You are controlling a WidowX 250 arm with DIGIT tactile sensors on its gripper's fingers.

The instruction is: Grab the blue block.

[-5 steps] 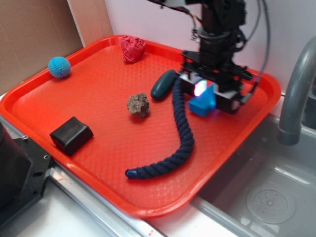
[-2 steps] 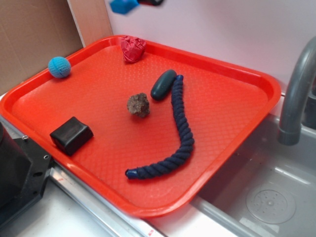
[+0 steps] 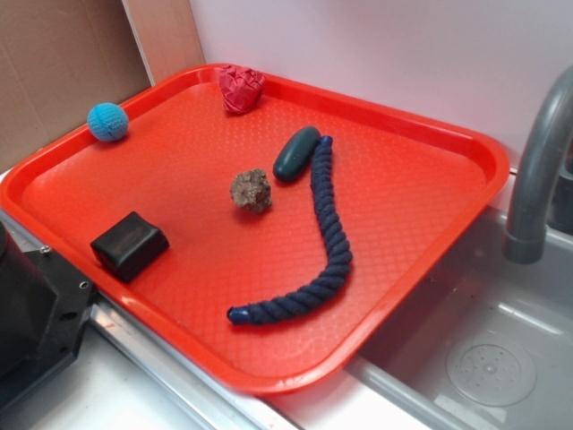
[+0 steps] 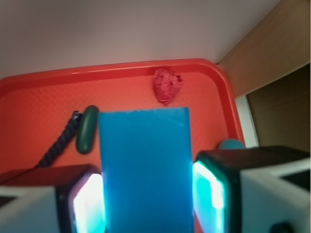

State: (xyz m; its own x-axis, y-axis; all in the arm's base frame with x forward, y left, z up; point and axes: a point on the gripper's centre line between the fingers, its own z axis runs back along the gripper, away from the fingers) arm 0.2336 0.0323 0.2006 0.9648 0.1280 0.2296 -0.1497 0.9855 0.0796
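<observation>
From my wrist camera, my gripper is clenched on the small bright blue rectangular block, which stands upright between my two glowing finger pads, its flat sides pressed against them and its top edge rising above them. The block is lifted clear of the red plastic tray, which lies well below and behind it. Taking the block as the landmark: a crumpled red lump sits beyond it near the tray's far rim, a dark green oval pod lies to its left, and a dark navy braided rope runs just left of the pod. A sliver of a teal knitted ball peeks out to the block's right, partly hidden by my finger. In the outside view neither I nor the block appear — only the tray with a black rectangular block and a brown rough lump among the other things. I judge the grab essentially made; doing it well now means keeping even pressure on both flat faces and the slab vertical, moving smoothly — a jerk could let the smooth faces slide down between the pads.
</observation>
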